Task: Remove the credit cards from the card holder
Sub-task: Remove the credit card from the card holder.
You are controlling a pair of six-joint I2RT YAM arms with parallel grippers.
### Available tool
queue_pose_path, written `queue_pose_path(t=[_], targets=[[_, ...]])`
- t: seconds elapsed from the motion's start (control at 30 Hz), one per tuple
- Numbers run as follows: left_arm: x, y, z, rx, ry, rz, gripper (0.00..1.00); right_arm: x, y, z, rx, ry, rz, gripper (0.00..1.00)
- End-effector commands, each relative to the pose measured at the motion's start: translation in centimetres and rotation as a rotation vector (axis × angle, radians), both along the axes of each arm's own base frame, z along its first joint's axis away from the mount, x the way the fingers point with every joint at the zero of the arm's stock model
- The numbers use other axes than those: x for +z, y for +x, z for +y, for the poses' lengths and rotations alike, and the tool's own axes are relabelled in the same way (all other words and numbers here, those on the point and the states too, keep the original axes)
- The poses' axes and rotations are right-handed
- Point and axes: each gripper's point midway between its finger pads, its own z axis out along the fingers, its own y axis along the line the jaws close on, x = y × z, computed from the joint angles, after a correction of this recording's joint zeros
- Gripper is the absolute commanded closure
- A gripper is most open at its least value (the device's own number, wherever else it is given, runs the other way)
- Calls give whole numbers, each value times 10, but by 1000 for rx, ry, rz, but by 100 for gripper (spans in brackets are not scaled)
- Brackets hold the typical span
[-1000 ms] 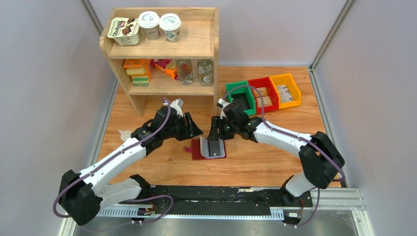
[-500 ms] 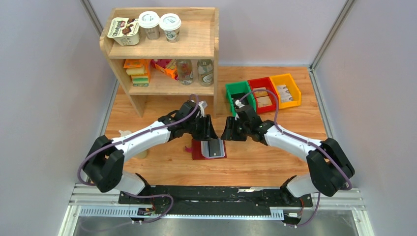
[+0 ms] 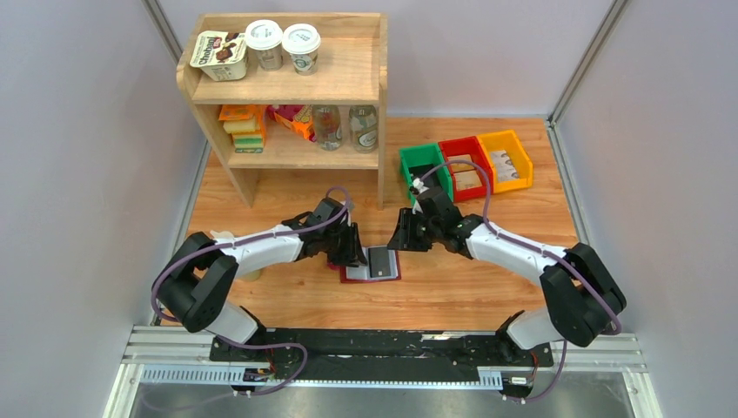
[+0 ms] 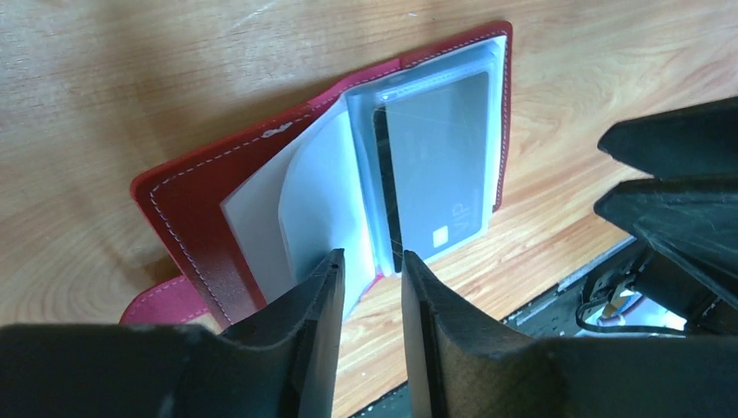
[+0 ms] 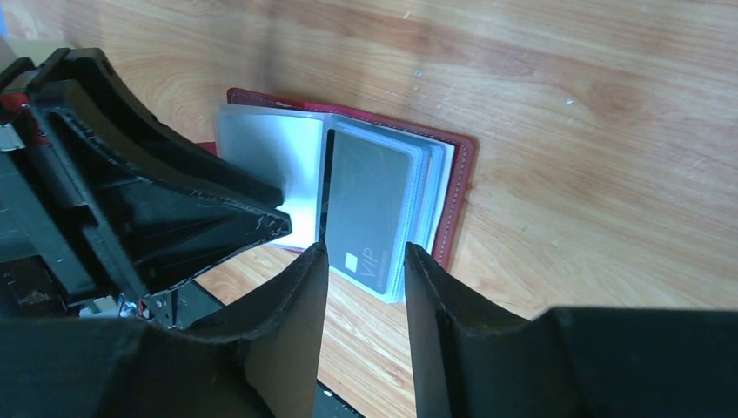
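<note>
- The left hand has swung in from the shelf side over the last second and now hangs low over the open holder, near its spine. Its jaws stand narrow, with a slim gap and nothing between them.
- The right hand, which was over the spine a second ago, has drawn back to the right and hovers just beside the holder. It too is narrow and carries nothing.
- To my eye that means a swap of roles: the holder is left lying open and flat on the worktop, between the two hands, and the pull itself has not begun.
- A card is tucked in the top sleeve of the right half: thin, stiff, dark grey, with a small pale chip and "VIP" near one corner.
- The sleeves are frosted, floppy plastic; one curls up loosely on the left half.
- The cover is maroon, leather-like, with pale stitching round the edge, and its tab pokes out flat at the left.
- No card is out yet.
</note>
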Motion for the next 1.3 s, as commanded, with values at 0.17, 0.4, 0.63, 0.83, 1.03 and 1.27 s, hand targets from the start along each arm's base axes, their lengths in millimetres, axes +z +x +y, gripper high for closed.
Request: queue_pose_path(t=[0.17, 0.4, 0.63, 0.83, 1.03, 1.27], targets=[[-7, 18, -8, 65, -95, -90, 67, 2, 4, 25, 42, 72, 10, 64], [-5, 20, -11, 95, -152, -123, 71, -18, 7, 29, 45, 53, 41, 73], [-6, 22, -11, 138, -180, -119, 69, -38, 5, 27, 54, 27, 66, 79], [-9, 22, -10, 172, -199, -110, 62, -57, -4, 18, 53, -3, 97, 82], [1, 21, -20, 180, -284, -100, 62, -62, -7, 18, 55, -7, 107, 82], [32, 26, -28, 199, -377, -129, 67, -69, -10, 14, 44, -13, 121, 83]])
